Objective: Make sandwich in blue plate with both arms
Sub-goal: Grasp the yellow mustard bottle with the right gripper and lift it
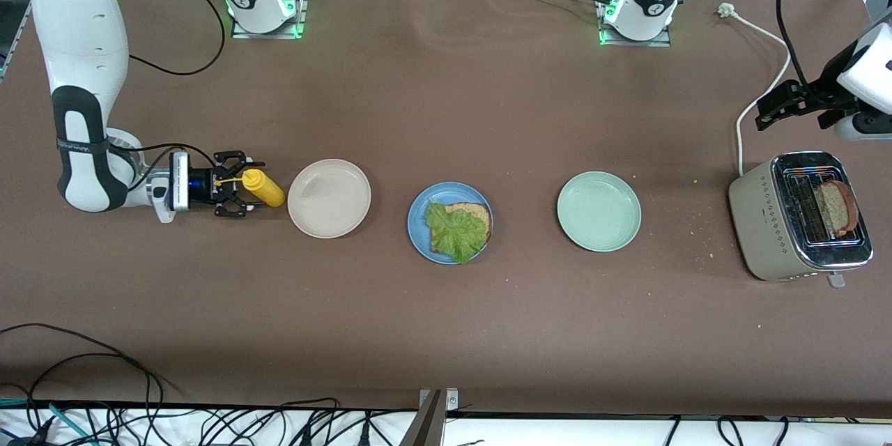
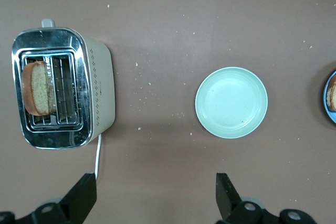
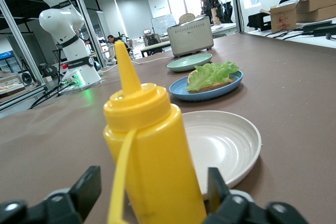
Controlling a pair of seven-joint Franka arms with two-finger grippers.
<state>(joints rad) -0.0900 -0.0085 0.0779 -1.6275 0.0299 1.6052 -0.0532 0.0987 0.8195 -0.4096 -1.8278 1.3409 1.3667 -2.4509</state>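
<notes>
Blue plate [image 1: 417, 233] — well apart from right gripper [image 1: 240, 192].

Brown table [image 1: 446, 83]: mustard bottle [image 1: 263, 187], beige plate [image 1: 329, 198], blue plate [image 1: 418, 223], green plate [image 1: 598, 211], toaster [image 1: 766, 223].

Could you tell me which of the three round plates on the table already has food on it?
The matte blue plate in the middle, holding a toasted bread slice under a ruffled green lettuce leaf. The beige plate and pale green plate beside it hold nothing.

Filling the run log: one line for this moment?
right gripper: open around yellow squeeze bottle | left gripper: open, near toaster | blue plate: bread, lettuce
</notes>
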